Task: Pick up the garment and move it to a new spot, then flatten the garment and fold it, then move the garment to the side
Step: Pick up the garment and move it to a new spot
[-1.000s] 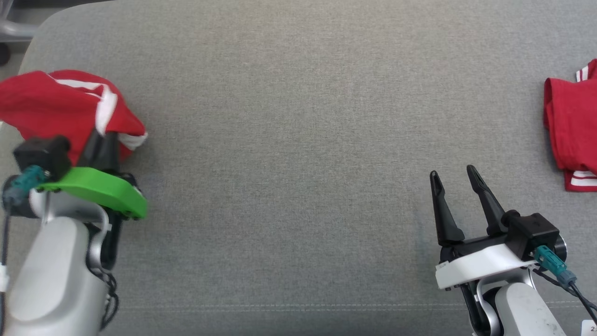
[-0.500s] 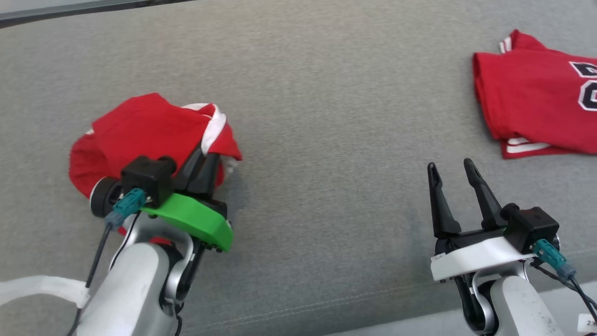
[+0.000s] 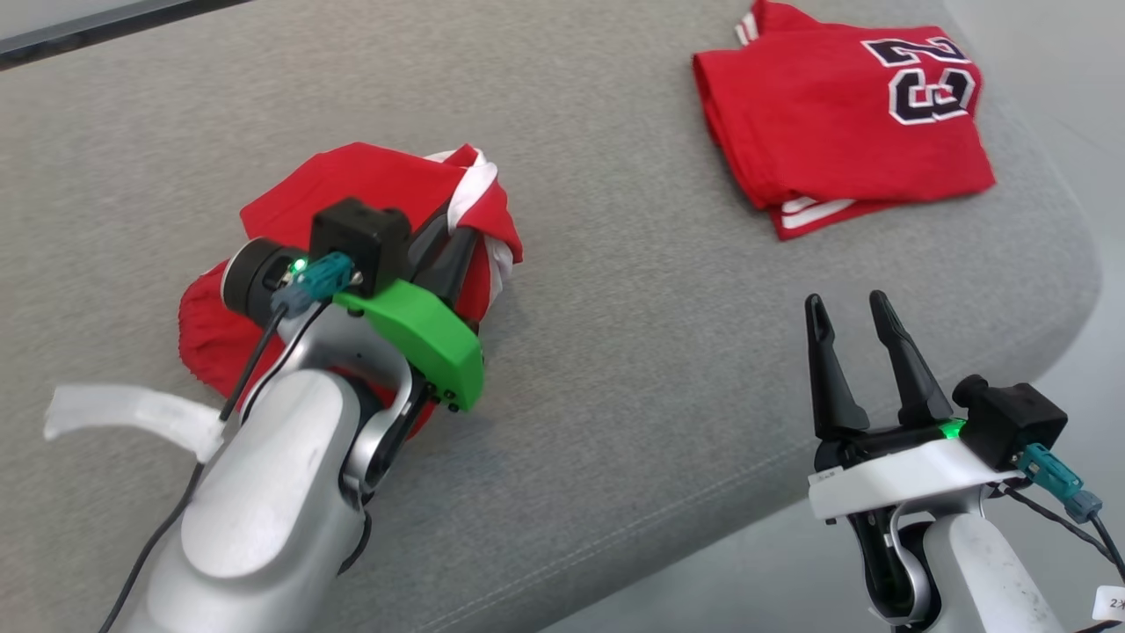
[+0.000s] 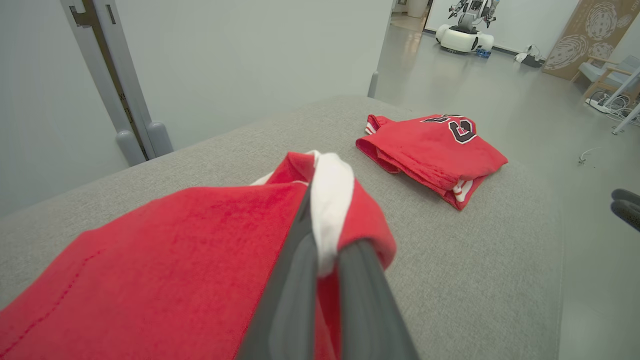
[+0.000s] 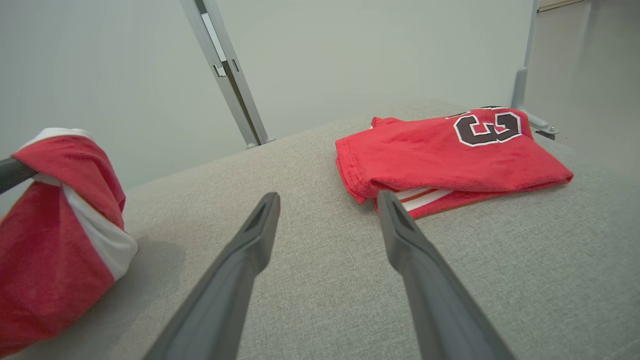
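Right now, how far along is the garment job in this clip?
Done: the grab. The left gripper is shut on the crumpled red garment at its white trim. In hand: apparently carrying it to a new spot on the grey cushion. Left: flattening, folding and moving it aside; nothing is spread out yet. The right gripper is open and empty. A separate folded red jersey lies far right.

Work surface: grey woven upholstered cushion (image 3: 633, 369), broad and flat, with a rounded corner. Behind it a plain pale wall (image 4: 240, 55). A grey metal upright (image 4: 107, 75) stands against the wall, two rounded fittings at its foot. The floor (image 4: 525, 95) is smooth, grey and glossy, under soft even light. Far end of room: white wheeled machine (image 4: 464, 36), brown panel with swirl pattern (image 4: 582, 37), wood-framed chair (image 4: 602, 75), loose cables (image 4: 612, 106) on the floor nearby.
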